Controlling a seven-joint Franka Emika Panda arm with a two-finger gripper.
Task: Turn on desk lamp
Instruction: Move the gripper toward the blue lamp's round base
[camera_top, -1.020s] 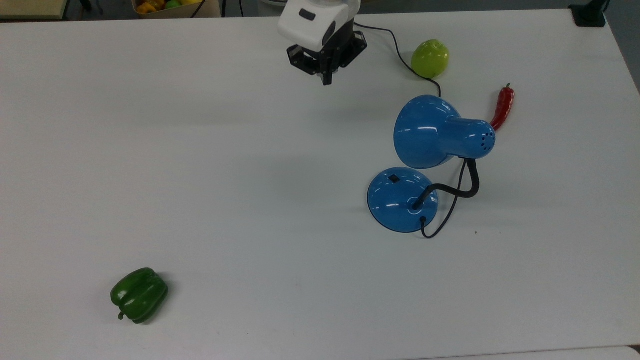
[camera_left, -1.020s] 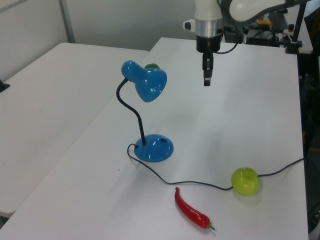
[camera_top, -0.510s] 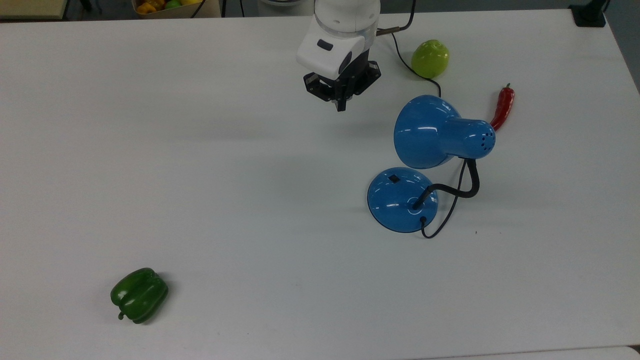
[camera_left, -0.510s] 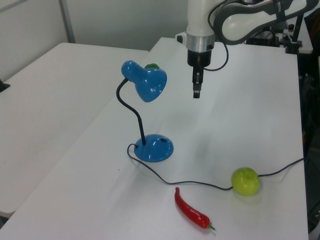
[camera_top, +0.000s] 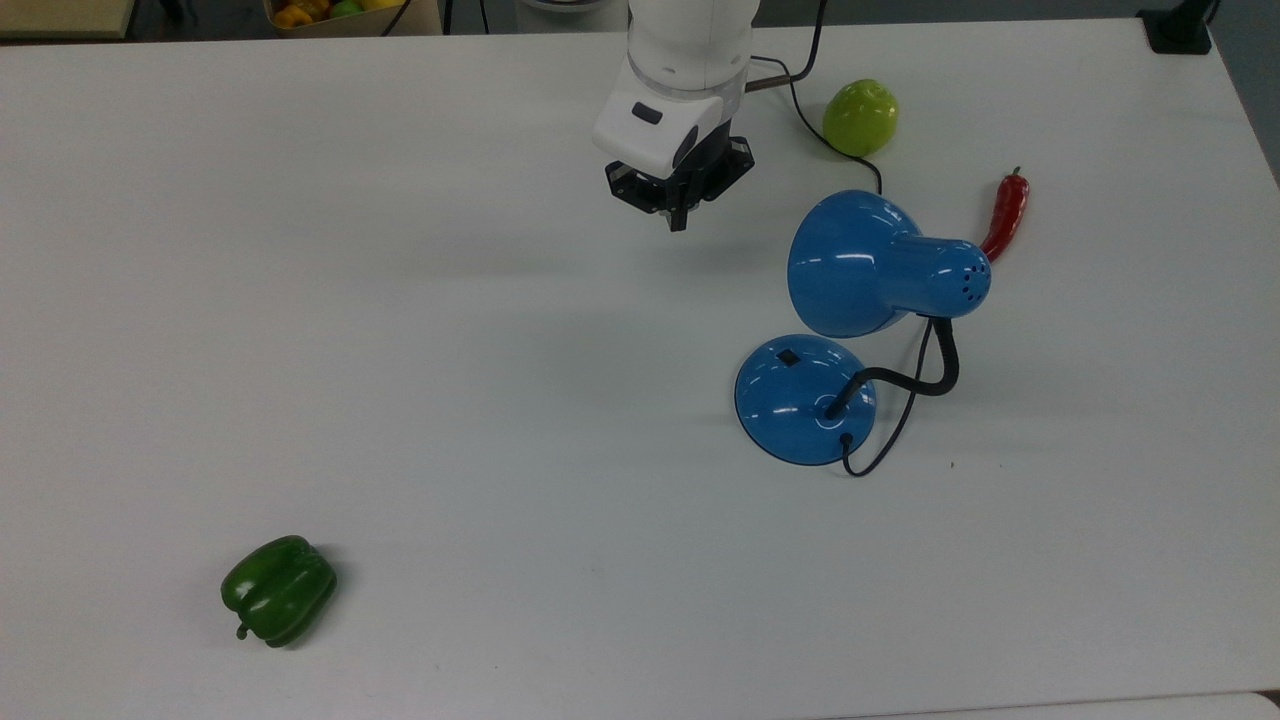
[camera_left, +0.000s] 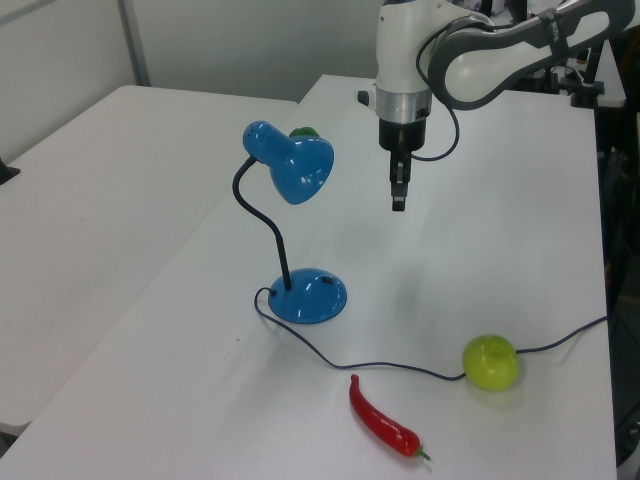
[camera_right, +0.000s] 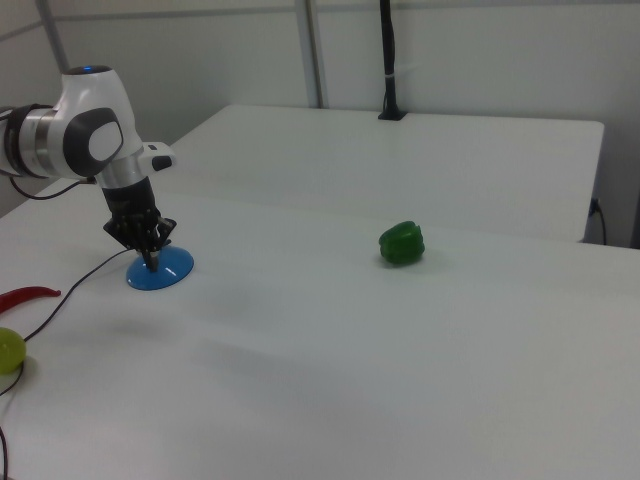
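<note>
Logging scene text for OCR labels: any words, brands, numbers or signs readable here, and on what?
None readable.
Lamp: plain glossy blue, no marking; its base switch shows no legible symbol.
Gripper and arm: no legible label.
Green pepper, apple, chilli: unmarked.

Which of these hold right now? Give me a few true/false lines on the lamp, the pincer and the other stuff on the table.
1. The pincer is pressing the switch on the desk lamp. False: it hangs in the air apart from the lamp, nothing in it.
2. The lamp's cord runs past the green apple. True.
3. The red chilli lies inside the shade. False: it lies on the table beside it.
4. The green bell pepper sits far from the lamp. True.
5. The lamp is tipped over. False: its base sits flat, the gooseneck upright.
</note>
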